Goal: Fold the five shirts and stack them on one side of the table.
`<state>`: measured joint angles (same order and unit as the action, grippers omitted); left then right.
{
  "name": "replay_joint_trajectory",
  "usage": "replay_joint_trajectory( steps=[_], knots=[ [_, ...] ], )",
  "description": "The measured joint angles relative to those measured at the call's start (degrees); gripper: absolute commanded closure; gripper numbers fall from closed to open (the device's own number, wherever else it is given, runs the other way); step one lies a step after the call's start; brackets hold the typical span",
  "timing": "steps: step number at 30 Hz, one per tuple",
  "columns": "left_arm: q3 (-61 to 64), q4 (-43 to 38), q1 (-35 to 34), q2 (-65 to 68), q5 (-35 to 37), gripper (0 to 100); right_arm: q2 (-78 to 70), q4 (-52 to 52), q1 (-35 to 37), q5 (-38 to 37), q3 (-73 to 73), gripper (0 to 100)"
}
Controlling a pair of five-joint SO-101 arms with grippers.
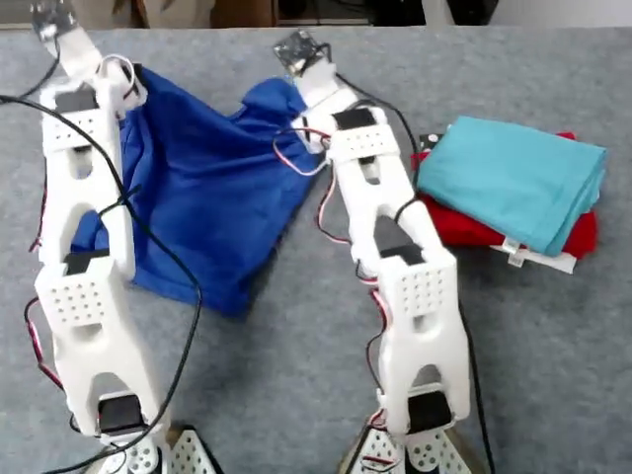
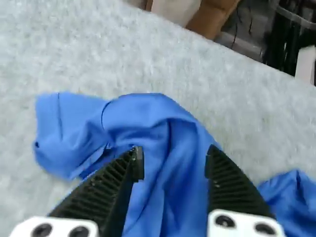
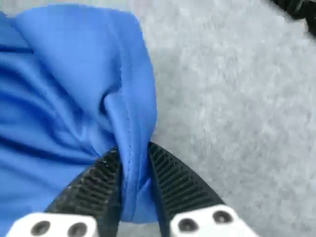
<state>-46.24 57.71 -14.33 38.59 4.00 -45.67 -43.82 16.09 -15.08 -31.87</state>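
Grey fuzzy bench (image 1: 296,375) under everything, far edge bordered by boxes (image 2: 212,19) and dark clutter (image 2: 281,34) too cut off to identify. Sprawled over the far-left part of it, a blue shirt (image 1: 207,188): unfolded, rumpled, one corner trailing toward the bench middle, left side hidden beneath the left arm (image 1: 84,227). Stretched from the near edge, side by side, two white arms, the right arm (image 1: 395,247) up the bench middle, both bases cut off at the near edge. Toward the right edge, apart from the blue cloth, a folded stack: teal shirt (image 1: 513,178) on top, red shirt (image 1: 464,227) under it, a thin white layer (image 1: 553,259) at the bottom showing as an edge alone, so hard to say whether one garment or more. Left tool (image 2: 173,163) spread wide over a raised ridge of blue fabric near the far-left corner, ribbed fingers (image 2: 118,177) either side of it; touching the cloth or not, impossible to tell. Right tool (image 3: 134,168) pinching a bunched fold at the blue shirt's far-right corner, cloth squeezed between both ribbed pads (image 3: 173,182) and gathered into a peak; in the high view, tips covered by its own wrist.
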Motion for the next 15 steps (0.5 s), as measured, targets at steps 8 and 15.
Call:
replay_joint_trajectory(
  steps=[8,15],
  knots=[
    [-19.3,22.1,0.0,0.9,-4.8,78,-0.7,1.1,-3.0,0.4,0.1,99.7],
    [-22.5,41.7,3.3,0.8,-10.7,84,-0.7,2.1,-3.0,0.3,0.1,99.7]
  ],
)
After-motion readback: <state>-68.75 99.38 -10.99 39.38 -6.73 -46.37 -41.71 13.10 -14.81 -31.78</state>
